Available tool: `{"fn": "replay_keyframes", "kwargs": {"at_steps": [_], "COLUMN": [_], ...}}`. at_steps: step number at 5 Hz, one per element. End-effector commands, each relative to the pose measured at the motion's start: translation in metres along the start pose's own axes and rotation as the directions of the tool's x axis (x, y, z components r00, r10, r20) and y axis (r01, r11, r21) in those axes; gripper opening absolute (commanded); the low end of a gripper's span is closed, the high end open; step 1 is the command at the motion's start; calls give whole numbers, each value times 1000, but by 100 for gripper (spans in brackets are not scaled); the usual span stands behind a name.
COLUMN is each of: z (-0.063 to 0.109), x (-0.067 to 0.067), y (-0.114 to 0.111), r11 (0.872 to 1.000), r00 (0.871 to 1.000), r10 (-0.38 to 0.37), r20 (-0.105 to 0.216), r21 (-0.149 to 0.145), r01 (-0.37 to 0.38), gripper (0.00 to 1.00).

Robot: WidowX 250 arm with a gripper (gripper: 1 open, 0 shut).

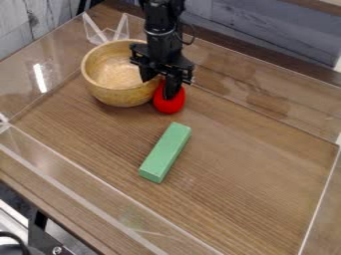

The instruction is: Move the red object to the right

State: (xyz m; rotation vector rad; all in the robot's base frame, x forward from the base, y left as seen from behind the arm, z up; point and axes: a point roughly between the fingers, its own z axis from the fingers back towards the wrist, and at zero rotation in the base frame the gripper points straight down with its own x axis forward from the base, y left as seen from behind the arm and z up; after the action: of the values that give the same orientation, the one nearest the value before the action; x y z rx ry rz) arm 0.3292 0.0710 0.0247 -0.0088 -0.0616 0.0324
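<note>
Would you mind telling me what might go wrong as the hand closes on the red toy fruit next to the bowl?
1. The hand sits over the small, rounded red toy fruit, so it might squirt out of the fingers.
2. The wooden bowl is right beside the fruit; a finger may nudge it.
3. The green block lies close by, so a low carry could clip it.

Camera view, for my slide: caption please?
Fingers closing around a red toy fruit beside a wooden bowl, green block nearby.
</note>
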Motion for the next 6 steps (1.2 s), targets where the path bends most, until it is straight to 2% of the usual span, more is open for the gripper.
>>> {"fn": "replay_keyframes", "kwargs": {"at_steps": [1,2,3,5,6], "z": [11,27,11,65,88], "x": [-18,-29,-22,-13,-21], "y": [4,5,12,-1,-19], "r11": [1000,1000,998,999,999], "r00": [999,999,996,999,995], "r10": [-2,-17,66,-21,-37], "r20": [-33,-50,-66,27,91], "r21": [-12,-21,-18,-31,-27], "r01": [2,16,-67,22,39], "gripper": [0,0,0,0,0]}}
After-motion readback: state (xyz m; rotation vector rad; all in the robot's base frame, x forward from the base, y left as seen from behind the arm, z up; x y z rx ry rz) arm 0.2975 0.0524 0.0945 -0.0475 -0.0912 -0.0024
